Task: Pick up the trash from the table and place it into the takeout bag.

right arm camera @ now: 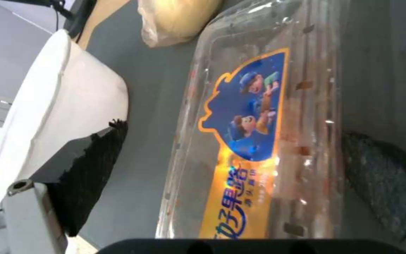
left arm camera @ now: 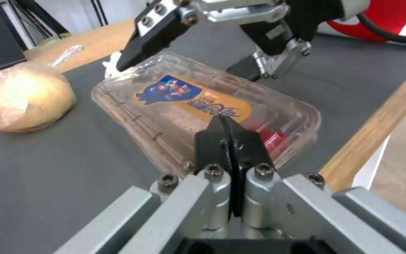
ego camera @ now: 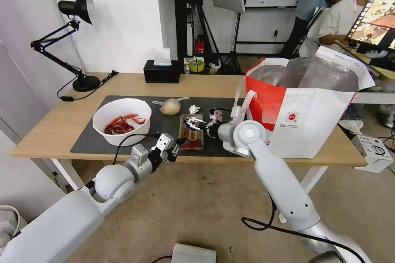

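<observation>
On the table's (ego camera: 49,131) dark mat lies the trash. A white bowl (ego camera: 121,121) of red shells stands at the left. A tied bag with a beige lump (ego camera: 170,107) and a tissue wad (ego camera: 194,109) lie behind a clear plastic tray (ego camera: 191,134). My right gripper (ego camera: 192,123) is open and low over the tray's far end (right arm camera: 259,134), one finger (right arm camera: 90,169) on each long side. My left gripper (ego camera: 177,144) is shut at the tray's near left corner (left arm camera: 240,116), with nothing seen between its fingers (left arm camera: 212,144). The takeout bag (ego camera: 304,107) stands open at the right.
A black tissue box (ego camera: 161,72) and a desk lamp (ego camera: 78,41) stand at the back of the table. The bowl (right arm camera: 57,106) is well to the left of my right gripper. The table's front edge (left arm camera: 377,130) runs just past the tray. A person sits behind the bag.
</observation>
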Available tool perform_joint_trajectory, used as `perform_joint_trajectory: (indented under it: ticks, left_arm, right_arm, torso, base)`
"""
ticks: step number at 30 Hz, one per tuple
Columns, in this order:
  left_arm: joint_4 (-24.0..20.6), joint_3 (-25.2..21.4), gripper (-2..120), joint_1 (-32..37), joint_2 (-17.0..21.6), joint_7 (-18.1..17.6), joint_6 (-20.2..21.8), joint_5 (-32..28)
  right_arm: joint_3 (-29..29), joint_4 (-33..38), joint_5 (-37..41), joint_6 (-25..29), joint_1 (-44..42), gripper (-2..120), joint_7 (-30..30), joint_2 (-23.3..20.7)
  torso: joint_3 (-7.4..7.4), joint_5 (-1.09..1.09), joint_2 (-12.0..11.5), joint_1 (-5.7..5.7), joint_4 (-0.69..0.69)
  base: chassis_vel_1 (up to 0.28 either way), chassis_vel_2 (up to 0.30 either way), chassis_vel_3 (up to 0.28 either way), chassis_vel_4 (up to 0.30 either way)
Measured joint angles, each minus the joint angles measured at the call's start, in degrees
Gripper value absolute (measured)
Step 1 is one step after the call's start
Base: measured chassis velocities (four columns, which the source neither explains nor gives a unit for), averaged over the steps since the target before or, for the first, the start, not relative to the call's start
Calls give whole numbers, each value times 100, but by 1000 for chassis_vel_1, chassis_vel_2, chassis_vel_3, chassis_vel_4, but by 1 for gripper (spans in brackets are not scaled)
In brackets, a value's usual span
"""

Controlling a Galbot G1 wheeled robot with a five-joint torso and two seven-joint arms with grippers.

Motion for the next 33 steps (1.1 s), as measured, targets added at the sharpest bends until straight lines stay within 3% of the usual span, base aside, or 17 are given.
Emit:
perform_joint_trajectory:
  ticks: [25, 31, 33]
  left_arm:
    - [12, -7, 0, 1, -31, -3, -86, 0]
    - [-30, -9, 0, 0, -11, -3, -90, -5]
    - [-50, -24, 0, 1, 7, -3, -92, -9]
  right_arm:
    - [-257, -404, -10, 8, 283, 100, 25, 160]
    - [-274, -389, 3, 12, 266, 80, 112, 113]
    - [-278, -367, 9, 12, 250, 68, 130, 94]
  torso:
    - [0, 0, 0, 0, 0]
    - [0, 0, 0, 0, 0]
    - [0, 0, 0, 0, -1]
  base:
    - [0, 0, 0, 0]
    - [0, 0, 0, 0]
    - [0, 0, 0, 0]
